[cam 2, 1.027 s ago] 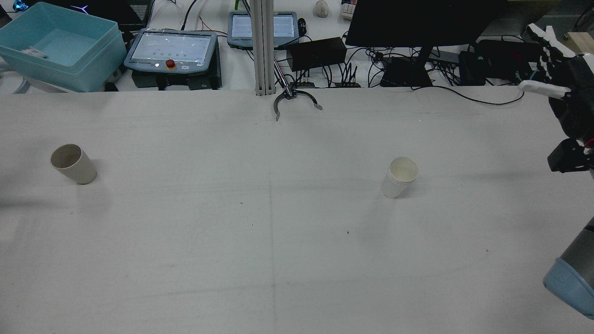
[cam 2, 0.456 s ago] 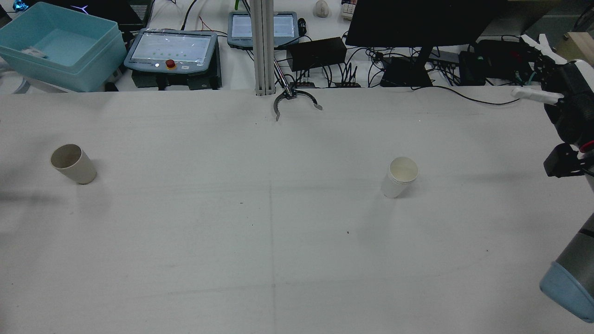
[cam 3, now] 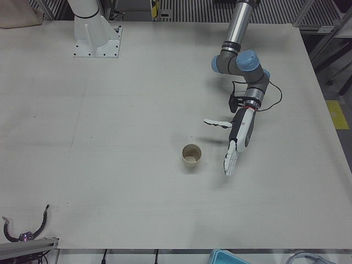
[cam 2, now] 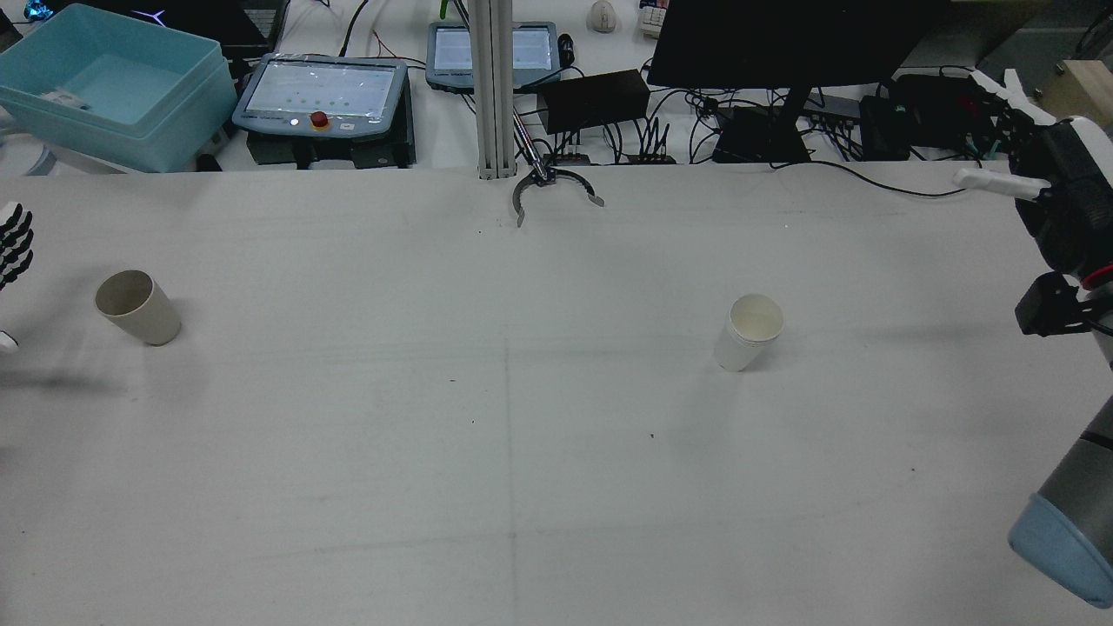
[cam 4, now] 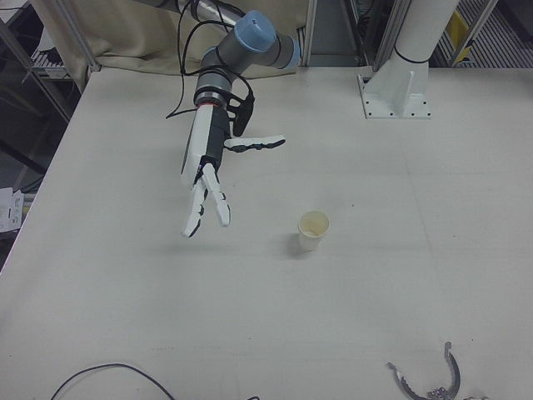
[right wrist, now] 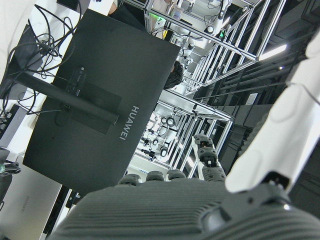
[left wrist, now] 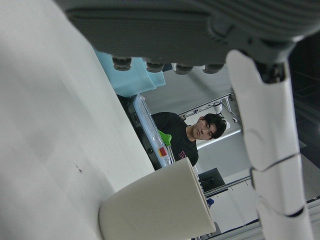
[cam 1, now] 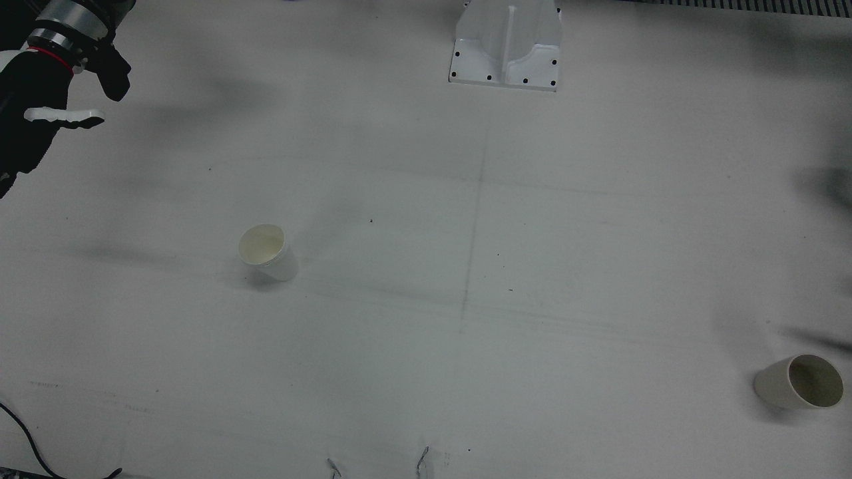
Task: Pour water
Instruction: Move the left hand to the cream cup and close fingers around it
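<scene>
A beige cup [cam 2: 137,307] stands upright at the left of the table in the rear view, also in the left-front view [cam 3: 191,155] and front view [cam 1: 799,382]. A white paper cup [cam 2: 749,330] stands upright right of centre, also in the right-front view [cam 4: 313,230] and front view [cam 1: 267,252]. My left hand [cam 3: 237,140] is open and empty beside the beige cup, apart from it; the left hand view shows that cup [left wrist: 160,207] close. My right hand [cam 4: 208,179] is open and empty, well away from the white cup, near the table's right edge [cam 2: 1043,191].
Beyond the table's far edge stand a teal bin [cam 2: 104,83], two teach pendants [cam 2: 322,96], a black monitor [cam 2: 783,43] and cables. A metal clamp tool [cam 2: 552,187] lies at the far middle. A white pedestal [cam 1: 506,43] stands on the robot's side.
My left hand has come into the rear view at the left edge, next to the beige cup. My right hand has shifted slightly inward and down. Both cups are still.
</scene>
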### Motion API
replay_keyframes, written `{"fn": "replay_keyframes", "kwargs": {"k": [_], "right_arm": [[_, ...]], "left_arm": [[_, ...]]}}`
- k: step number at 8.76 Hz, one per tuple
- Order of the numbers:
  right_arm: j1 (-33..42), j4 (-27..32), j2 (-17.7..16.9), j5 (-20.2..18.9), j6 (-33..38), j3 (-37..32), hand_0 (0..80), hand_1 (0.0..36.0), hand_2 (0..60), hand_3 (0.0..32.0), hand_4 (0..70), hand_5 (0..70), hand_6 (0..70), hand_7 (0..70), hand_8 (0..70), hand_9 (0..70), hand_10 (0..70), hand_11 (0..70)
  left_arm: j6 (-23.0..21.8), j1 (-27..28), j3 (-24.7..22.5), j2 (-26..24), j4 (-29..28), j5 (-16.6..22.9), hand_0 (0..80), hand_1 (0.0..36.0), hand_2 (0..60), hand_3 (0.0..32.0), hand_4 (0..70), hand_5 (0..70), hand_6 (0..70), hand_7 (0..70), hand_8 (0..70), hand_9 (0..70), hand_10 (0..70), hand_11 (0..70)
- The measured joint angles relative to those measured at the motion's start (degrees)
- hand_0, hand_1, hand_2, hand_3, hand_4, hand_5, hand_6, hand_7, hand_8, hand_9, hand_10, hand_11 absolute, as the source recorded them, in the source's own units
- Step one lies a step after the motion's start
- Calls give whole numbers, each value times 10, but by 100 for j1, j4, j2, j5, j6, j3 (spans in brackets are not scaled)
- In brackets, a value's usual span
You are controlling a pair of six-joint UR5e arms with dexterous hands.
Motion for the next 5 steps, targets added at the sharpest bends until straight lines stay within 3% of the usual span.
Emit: {"fn": "replay_keyframes", "kwargs": {"k": [1, 3, 4, 5], "right_arm": [[-14, -1, 4, 0, -12, 0, 438, 73, 0, 0, 51, 26, 5, 6, 8, 7, 0, 0], [-44, -1, 7, 0, -21, 0, 438, 71, 0, 0, 55, 28, 7, 10, 10, 9, 0, 0], [-47, -1, 8, 0, -20, 2, 438, 73, 0, 0, 56, 29, 9, 12, 11, 10, 0, 0], [-45, -1, 6, 0, -20, 2, 438, 73, 0, 0, 57, 28, 9, 12, 11, 11, 0, 0]], "left_arm": [[94, 66, 39, -35, -17, 2, 594, 247, 0, 64, 0, 0, 0, 0, 7, 27, 11, 45], [202, 131, 197, -190, -38, 2, 550, 210, 0, 62, 3, 0, 0, 0, 5, 27, 8, 37], [217, 171, 297, -281, -43, 6, 519, 175, 0, 58, 13, 0, 0, 0, 3, 25, 7, 31], [220, 212, 401, -389, -40, 17, 528, 179, 0, 60, 14, 0, 0, 0, 3, 25, 7, 33]]}}
